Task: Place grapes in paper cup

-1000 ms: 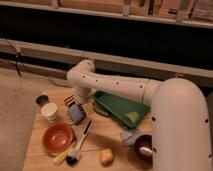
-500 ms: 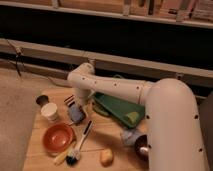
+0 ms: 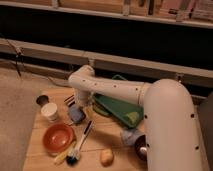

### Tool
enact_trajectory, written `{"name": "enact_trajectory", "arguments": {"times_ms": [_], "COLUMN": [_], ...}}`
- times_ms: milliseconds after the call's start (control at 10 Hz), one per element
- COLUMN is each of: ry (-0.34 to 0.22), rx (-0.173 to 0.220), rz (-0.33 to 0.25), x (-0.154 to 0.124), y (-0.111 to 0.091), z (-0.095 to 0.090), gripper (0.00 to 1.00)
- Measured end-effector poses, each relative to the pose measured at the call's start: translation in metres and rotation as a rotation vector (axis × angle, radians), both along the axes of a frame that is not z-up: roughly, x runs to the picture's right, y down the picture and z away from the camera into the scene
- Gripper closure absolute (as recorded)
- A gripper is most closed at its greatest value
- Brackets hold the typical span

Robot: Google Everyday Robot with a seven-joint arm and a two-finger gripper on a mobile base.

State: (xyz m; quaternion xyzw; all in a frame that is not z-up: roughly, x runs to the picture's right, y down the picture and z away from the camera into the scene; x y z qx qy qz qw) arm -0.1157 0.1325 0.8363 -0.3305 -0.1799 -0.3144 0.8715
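The white paper cup [image 3: 49, 111] stands upright at the left of the wooden table [image 3: 107, 134]. My gripper [image 3: 80, 106] hangs from the white arm's wrist, low over the table just right of the cup. It is right above a blue-grey square block [image 3: 76, 116]. The grapes do not show in this view; they may be hidden by the gripper.
A small dark grey cup [image 3: 42, 99] stands behind the paper cup. A striped flat bar [image 3: 69, 100], orange bowl [image 3: 58, 137], brush [image 3: 80, 146], yellow item [image 3: 106, 156], green tray [image 3: 119, 110], bluish cup [image 3: 131, 136] and dark bowl [image 3: 141, 148] lie around. My arm [image 3: 165, 115] covers the right side.
The arm's wrist and gripper have come down a little toward the blue-grey block. The things on the table have not moved.
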Motion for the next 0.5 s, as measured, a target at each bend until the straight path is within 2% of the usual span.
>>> {"name": "enact_trajectory", "arguments": {"times_ms": [100, 200, 500], "ry": [0.0, 0.009, 0.048], "rx": [0.001, 0.0, -0.011], "rz": [0.001, 0.0, 0.008], "x": [0.0, 0.002, 0.032], "y": [-0.001, -0.004, -0.002], "z": [0.0, 0.0, 0.003], "gripper": [0.23, 0.2, 0.2]}}
